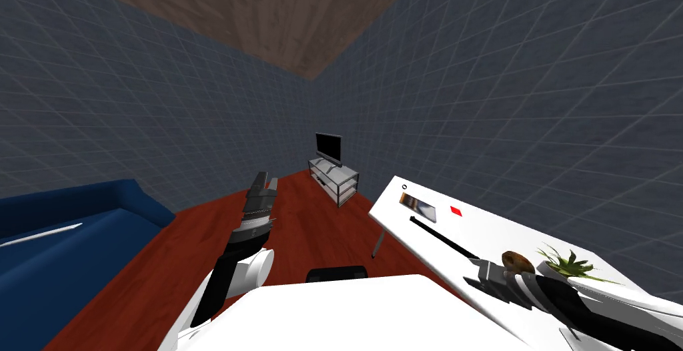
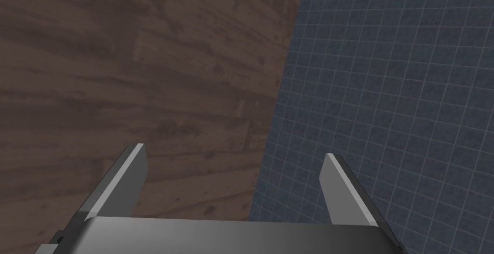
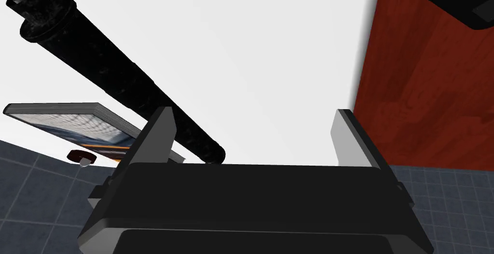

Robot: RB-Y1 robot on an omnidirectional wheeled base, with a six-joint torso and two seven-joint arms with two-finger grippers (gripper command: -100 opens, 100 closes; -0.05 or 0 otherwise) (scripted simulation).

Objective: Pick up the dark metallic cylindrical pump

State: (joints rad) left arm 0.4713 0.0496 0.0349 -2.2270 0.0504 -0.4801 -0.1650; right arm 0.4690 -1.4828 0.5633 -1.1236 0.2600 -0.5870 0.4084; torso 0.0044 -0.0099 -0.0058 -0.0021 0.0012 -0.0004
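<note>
Beside the wide-spread right tool (image 3: pixel 254 111) lies a long, matte black, cylindrical pump (image 3: pixel 120 79).

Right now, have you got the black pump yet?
Not yet. Done: my right gripper is over the white table, at the near end of the black pump, which lies flat. In hand: its fingers stand open, with nothing between them. Left: line up, close and lift. My left gripper is open, raised away from the table.

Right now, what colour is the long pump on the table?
The pump is black, clearest in the right wrist view.
</note>
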